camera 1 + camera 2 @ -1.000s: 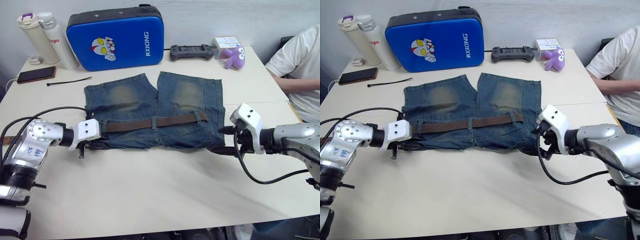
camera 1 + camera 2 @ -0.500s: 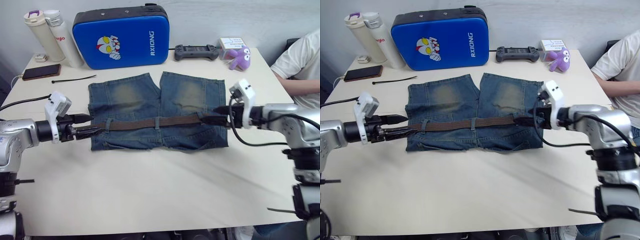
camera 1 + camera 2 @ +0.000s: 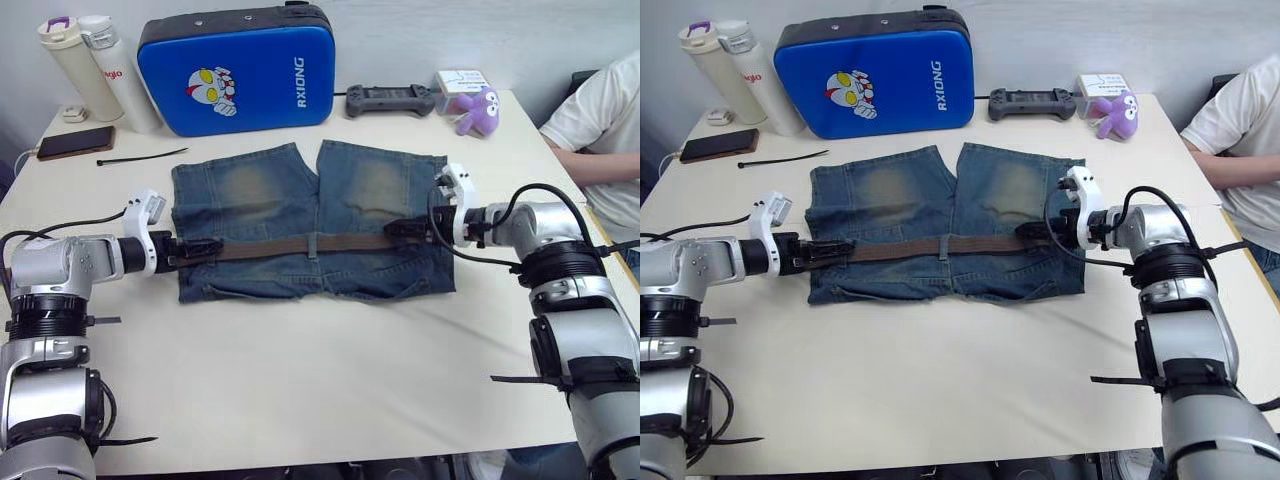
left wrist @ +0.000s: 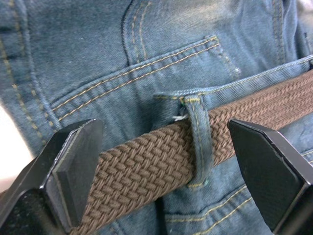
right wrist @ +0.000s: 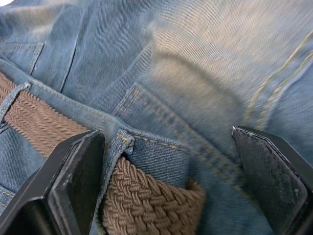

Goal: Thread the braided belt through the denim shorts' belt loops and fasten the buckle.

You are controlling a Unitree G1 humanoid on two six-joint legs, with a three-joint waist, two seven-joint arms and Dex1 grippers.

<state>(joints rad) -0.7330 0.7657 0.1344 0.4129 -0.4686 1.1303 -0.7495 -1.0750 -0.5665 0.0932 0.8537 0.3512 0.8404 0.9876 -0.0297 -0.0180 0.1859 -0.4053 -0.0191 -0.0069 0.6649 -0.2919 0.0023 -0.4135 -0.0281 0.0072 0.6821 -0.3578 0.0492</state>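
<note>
Change: half a second back the left gripper [image 4: 161, 171] stood off the shorts' edge; now both grippers have closed in along the waistband, each at one end of the braided belt [image 3: 300, 245]. The whole view has also shifted, so part of this is camera motion.
Meaning: my judgement is that threading is well on, since the belt runs under at least three belt loops [image 4: 198, 142]; fastening is not yet done, and the buckle cannot be made out.
Left gripper: jaws wide apart, holding nothing; the belt and one loop lie between the fingers [image 4: 73, 166].
Right gripper [image 5: 166, 171]: also spread wide and empty; the belt's end, tucked under a loop, sits between its fingers [image 5: 78, 176].
Arm pose: both forearms lie low and nearly level over the table [image 3: 320, 380], pointing inward toward each other across the denim shorts [image 3: 310, 220].
Belt location: flat along the waistband, spanning from one gripper's tips to the other's.
Beyond the grippers: a blue case [image 3: 235, 65] well past the shorts, and a person's sleeve [image 3: 600, 100] outside the right arm.
</note>
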